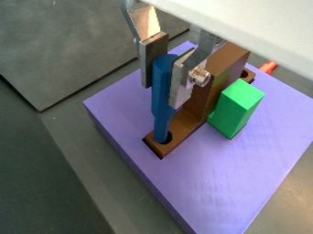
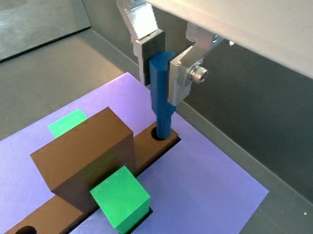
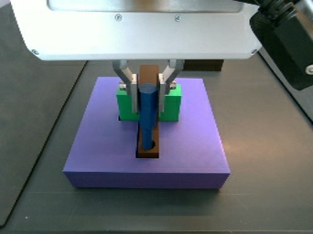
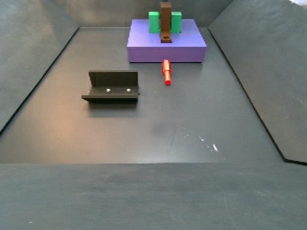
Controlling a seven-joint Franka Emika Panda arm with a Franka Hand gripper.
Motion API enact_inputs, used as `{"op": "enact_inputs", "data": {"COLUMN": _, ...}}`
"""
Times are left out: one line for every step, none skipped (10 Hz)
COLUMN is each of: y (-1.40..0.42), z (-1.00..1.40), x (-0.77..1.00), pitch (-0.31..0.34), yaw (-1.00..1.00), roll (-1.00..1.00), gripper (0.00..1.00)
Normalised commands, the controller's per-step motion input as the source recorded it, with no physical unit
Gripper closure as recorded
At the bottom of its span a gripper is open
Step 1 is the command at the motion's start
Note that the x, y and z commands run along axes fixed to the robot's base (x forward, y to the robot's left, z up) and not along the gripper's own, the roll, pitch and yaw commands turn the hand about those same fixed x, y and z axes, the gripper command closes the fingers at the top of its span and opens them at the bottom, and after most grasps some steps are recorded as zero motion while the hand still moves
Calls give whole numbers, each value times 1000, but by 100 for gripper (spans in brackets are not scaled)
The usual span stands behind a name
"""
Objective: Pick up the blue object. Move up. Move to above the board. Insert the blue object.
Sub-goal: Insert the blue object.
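- Blue object (image 1: 160,101) stands upright, upper part clamped betw. the hand's (image 1: 166,62) silver fingers (image 1: 152,44); lower tip is at or just inside the round hole near the end of the board (image 1: 193,108). How deep it sits: can't tell.
- Same in a side view: blue object (image 3: 148,119) vertical, hand (image 3: 148,80) right over the board (image 3: 148,148), green block (image 3: 126,102) behind it.
- Risk no. 1, my read: peg slightly off-axis vs. hole, so pushing down jams it on the rim or tilts it in the grip.
- Risk no. 2: letting go early. If the tip's only shallow in, the peg topples onto the purple slab (image 3: 184,155).
- Risk no. 3: hard push w/ a jam could shift the board in the green block (image 2: 121,196).
- Surface: slab top is smooth, flat, matte; board sits in a slot in it.
- Room: dark grey floor (image 4: 180,135), sloped dark walls around. Fixture (image 4: 111,87) stands well apart from the slab; small red stick (image 4: 167,72) lies on the floor just beside the slab.
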Motion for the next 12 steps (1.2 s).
{"op": "enact_inputs", "data": {"y": 46, "z": 0, "x": 0, "pitch": 23, "yaw": -17, "roll": 0, "gripper": 100}}
{"op": "enact_inputs", "data": {"y": 0, "z": 0, "x": 0, "pitch": 11, "yaw": -137, "roll": 54, "gripper": 100}}
{"op": "enact_inputs", "data": {"y": 0, "z": 0, "x": 0, "pitch": 6, "yaw": -86, "roll": 24, "gripper": 100}}
{"op": "enact_inputs", "data": {"y": 0, "z": -6, "x": 0, "pitch": 0, "yaw": -60, "roll": 29, "gripper": 100}}
{"op": "enact_inputs", "data": {"y": 20, "z": 0, "x": 31, "pitch": 11, "yaw": -29, "roll": 0, "gripper": 100}}
{"op": "enact_inputs", "data": {"y": 114, "z": 0, "x": 74, "pitch": 4, "yaw": 0, "roll": 0, "gripper": 100}}
{"op": "enact_inputs", "data": {"y": 26, "z": -86, "x": 49, "pitch": 0, "yaw": 0, "roll": 0, "gripper": 100}}
{"op": "enact_inputs", "data": {"y": 26, "z": -146, "x": 11, "pitch": 0, "yaw": 0, "roll": -7, "gripper": 100}}
{"op": "enact_inputs", "data": {"y": 0, "z": -160, "x": 0, "pitch": 0, "yaw": 0, "roll": 0, "gripper": 100}}
{"op": "enact_inputs", "data": {"y": -103, "z": -143, "x": -54, "pitch": 0, "yaw": 0, "roll": 57, "gripper": 100}}
{"op": "enact_inputs", "data": {"y": -331, "z": -143, "x": -114, "pitch": -14, "yaw": 49, "roll": 256, "gripper": 100}}
{"op": "enact_inputs", "data": {"y": -331, "z": -171, "x": 40, "pitch": 0, "yaw": 14, "roll": 344, "gripper": 100}}
